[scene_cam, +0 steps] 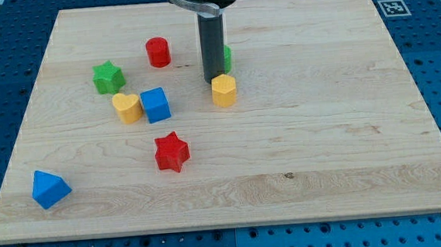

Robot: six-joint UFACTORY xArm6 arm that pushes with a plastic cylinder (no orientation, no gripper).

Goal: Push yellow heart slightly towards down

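The yellow heart (pixel 127 107) lies left of the board's middle, touching the blue cube (pixel 155 105) on its right. My tip (pixel 212 80) stands just above the yellow hexagon (pixel 224 90), well to the right of the heart. A green block (pixel 226 58) is partly hidden behind the rod; its shape cannot be made out.
A green star (pixel 108 77) sits up-left of the heart, a red cylinder (pixel 158 51) above the cube. A red star (pixel 171 152) lies below the cube. A blue triangular block (pixel 50 188) is near the board's bottom-left corner. The blue table has a marker tag (pixel 393 7) at top right.
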